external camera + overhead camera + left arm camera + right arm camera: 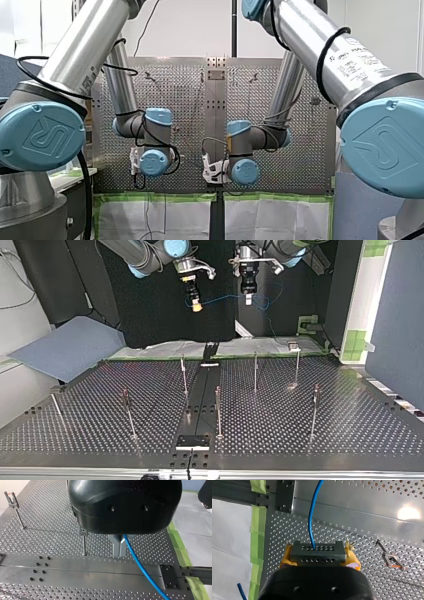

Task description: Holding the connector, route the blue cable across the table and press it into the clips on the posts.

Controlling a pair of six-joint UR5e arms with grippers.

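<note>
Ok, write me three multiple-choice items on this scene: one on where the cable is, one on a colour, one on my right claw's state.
1. Where does the blue cable run?
A. flat on the table
B. through the air between my left claw and my right claw
C. through the clips on the posts

2. What colour are my right claw's pads?
A. yellow
B. red
C. white

3. My right claw is:
A. open and empty
B. shut on the connector
C. shut on a post

Key: 1 B, the top view shows it strung in mid-air between them. 2 A, the right wrist view shows yellow beside the connector. 3 B, the pads clamp the connector from both sides.
</note>
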